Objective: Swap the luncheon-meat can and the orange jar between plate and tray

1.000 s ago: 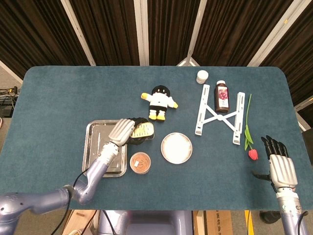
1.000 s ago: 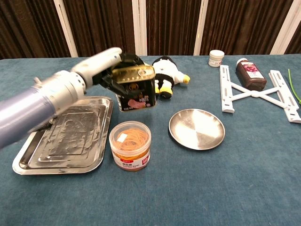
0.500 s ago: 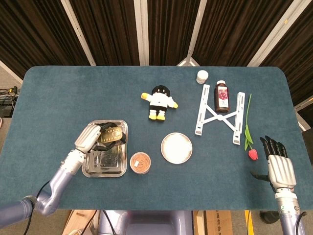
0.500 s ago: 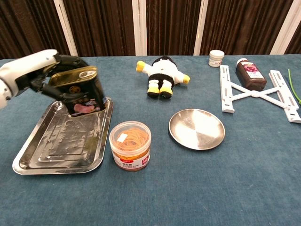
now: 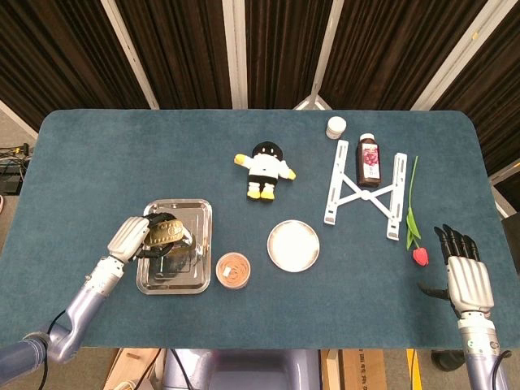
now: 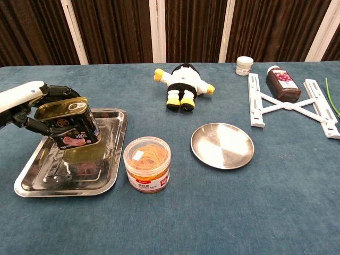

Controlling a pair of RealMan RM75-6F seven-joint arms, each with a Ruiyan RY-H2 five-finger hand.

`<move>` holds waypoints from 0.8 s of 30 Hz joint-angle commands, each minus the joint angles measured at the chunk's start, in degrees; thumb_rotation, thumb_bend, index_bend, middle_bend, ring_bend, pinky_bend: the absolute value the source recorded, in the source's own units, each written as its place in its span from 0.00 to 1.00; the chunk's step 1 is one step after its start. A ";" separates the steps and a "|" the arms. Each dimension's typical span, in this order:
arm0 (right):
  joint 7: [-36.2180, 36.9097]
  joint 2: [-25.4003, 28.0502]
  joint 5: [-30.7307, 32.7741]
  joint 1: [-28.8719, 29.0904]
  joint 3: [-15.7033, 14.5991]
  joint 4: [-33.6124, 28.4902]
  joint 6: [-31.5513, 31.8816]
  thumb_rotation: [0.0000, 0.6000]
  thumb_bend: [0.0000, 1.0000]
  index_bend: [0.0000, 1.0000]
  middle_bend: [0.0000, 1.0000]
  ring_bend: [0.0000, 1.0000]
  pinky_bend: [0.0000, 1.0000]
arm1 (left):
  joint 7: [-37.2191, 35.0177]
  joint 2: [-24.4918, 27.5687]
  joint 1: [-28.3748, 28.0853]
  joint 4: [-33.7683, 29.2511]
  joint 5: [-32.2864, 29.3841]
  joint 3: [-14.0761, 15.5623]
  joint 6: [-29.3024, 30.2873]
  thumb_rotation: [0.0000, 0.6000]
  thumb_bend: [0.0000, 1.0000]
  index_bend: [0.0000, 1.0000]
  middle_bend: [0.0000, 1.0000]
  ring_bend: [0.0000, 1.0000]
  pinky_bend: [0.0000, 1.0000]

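Note:
My left hand grips the luncheon-meat can, a dark tin with a gold top, tilted just above the steel tray. The orange jar stands on the cloth right of the tray, between it and the round steel plate, which holds nothing. My right hand rests near the table's front right edge, fingers apart and holding nothing; the chest view does not show it.
A plush toy lies behind the plate. A white folding stand with a dark bottle and a small white jar are at the back right. A red tulip lies by my right hand.
My left hand has carried the can leftward from beside the tray to over it and lowered it toward the tray's floor. The right hand has not moved.

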 commanded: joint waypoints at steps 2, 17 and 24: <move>0.28 0.37 0.15 -0.05 -0.01 -0.43 -0.18 1.00 0.02 0.00 0.00 0.00 0.00 | 3.15 0.34 0.10 -0.37 -1.13 0.43 -2.93 1.00 0.40 0.32 0.26 0.18 0.33; 0.82 1.05 -0.13 -0.11 -0.30 -1.35 -0.46 1.00 0.02 0.00 0.00 0.00 0.00 | 9.75 9.19 0.46 -15.23 -2.56 -1.59 -3.50 1.00 0.12 0.18 0.00 0.00 0.12; 0.77 0.99 -0.64 -0.01 -0.57 -1.23 -0.56 1.00 0.02 0.00 0.00 0.00 0.00 | 16.04 17.64 6.06 -24.59 0.09 -2.17 8.43 1.00 0.12 0.18 0.00 0.00 0.12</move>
